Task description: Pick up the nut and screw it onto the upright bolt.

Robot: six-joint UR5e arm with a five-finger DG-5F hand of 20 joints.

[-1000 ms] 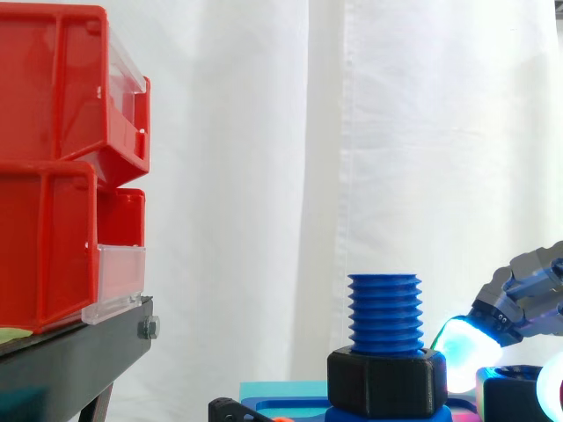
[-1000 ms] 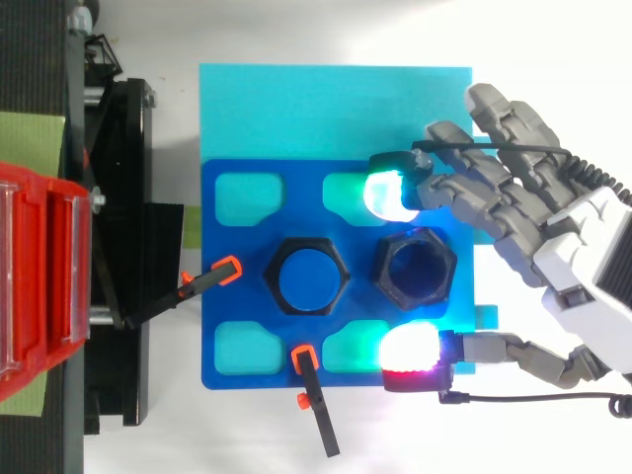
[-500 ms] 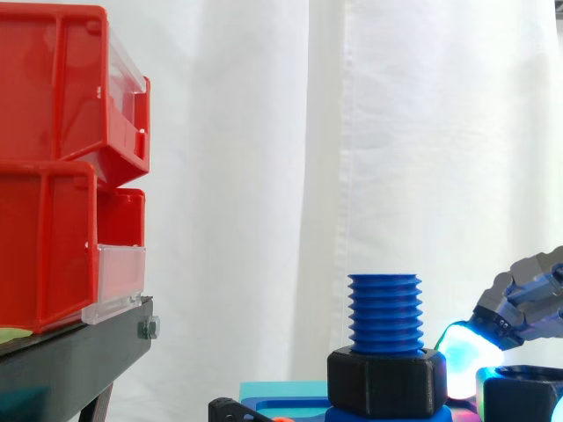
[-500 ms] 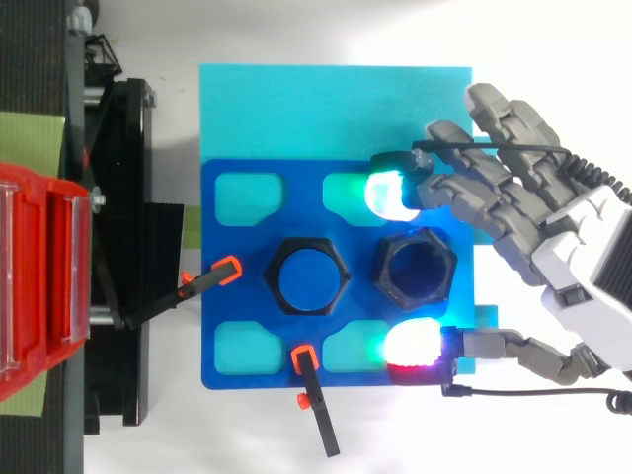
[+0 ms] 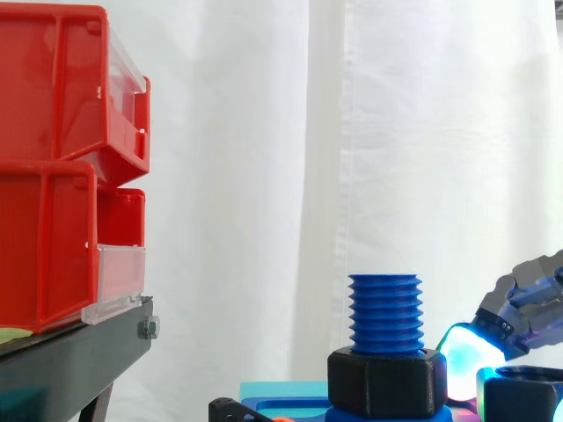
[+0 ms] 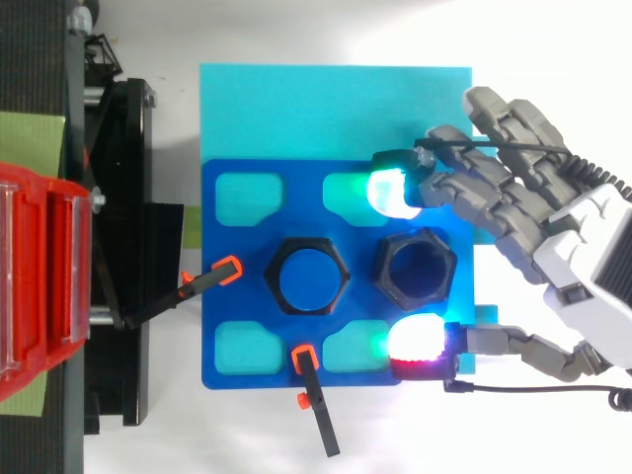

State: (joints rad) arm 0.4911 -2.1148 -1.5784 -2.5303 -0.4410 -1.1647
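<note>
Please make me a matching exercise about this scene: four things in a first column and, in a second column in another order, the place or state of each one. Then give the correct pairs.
Column one
1. blue bolt
2. loose nut
3. red bins
4. robot hand

Column two
A. on the black stand, at the view's left edge
B. upright, with a black hex collar round its foot
C. glowing pads on two sides of the loose nut, apart from it
D. flat on the blue plate, its hole empty

Pairs: 1-B, 2-D, 3-A, 4-C
</note>
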